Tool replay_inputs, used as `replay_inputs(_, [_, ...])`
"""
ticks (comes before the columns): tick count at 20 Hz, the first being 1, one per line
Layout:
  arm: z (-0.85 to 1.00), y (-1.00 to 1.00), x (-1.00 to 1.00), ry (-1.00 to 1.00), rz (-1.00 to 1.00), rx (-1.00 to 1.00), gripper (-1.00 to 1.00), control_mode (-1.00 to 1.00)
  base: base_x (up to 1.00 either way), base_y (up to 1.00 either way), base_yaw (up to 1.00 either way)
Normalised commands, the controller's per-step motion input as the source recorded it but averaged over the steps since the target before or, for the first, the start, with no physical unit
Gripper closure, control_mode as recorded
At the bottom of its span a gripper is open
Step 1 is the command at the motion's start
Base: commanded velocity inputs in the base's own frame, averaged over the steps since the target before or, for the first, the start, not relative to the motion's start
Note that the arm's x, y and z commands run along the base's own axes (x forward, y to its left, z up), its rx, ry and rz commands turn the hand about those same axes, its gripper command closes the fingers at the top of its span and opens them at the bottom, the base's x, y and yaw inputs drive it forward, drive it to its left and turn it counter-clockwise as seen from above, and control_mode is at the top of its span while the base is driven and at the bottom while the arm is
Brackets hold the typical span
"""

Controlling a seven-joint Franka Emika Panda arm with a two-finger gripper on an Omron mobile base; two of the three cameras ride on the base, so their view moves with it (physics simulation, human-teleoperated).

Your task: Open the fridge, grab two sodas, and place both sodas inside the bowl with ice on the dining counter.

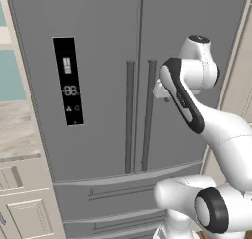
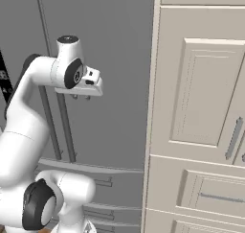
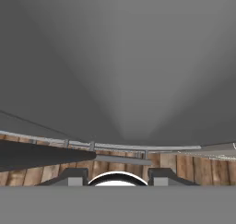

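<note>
The grey fridge [image 1: 98, 46] stands straight ahead with both doors shut. Its two vertical bar handles [image 1: 147, 115] run side by side down the middle. My gripper [image 2: 81, 98] hangs close to the right door, just right of that door's handle [image 3: 46, 155], with its fingers pointing down. The fingertips [image 3: 76, 176] stand apart in the hand view, so the gripper [image 3: 118, 174] is open and holds nothing. In the left base view my forearm partly covers the gripper [image 1: 161, 91]. The sodas, the bowl and the dining counter are out of view.
Tall cream cabinets [image 2: 201, 107] border the fridge on the right, and lower cream cabinets [image 1: 24, 208] on the left. The fridge drawers [image 1: 108, 194] lie below the doors. A wooden floor [image 3: 193, 168] shows beneath the hand.
</note>
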Motion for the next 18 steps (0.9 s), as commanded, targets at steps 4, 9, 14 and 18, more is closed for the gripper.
replay_inputs(4, [0.0,0.0,0.0,0.0,0.0,0.0,-1.0,1.0,-0.13,0.05,0.0])
replay_inputs(9, [0.0,0.0,0.0,0.0,0.0,0.0,-1.0,1.0,-0.69,0.49,0.0])
replay_inputs(14, [0.0,0.0,0.0,0.0,0.0,0.0,-1.0,1.0,-0.36,0.54,0.0])
replay_inputs(18, [0.0,0.0,0.0,0.0,0.0,0.0,-1.0,1.0,-0.16,0.18,0.0])
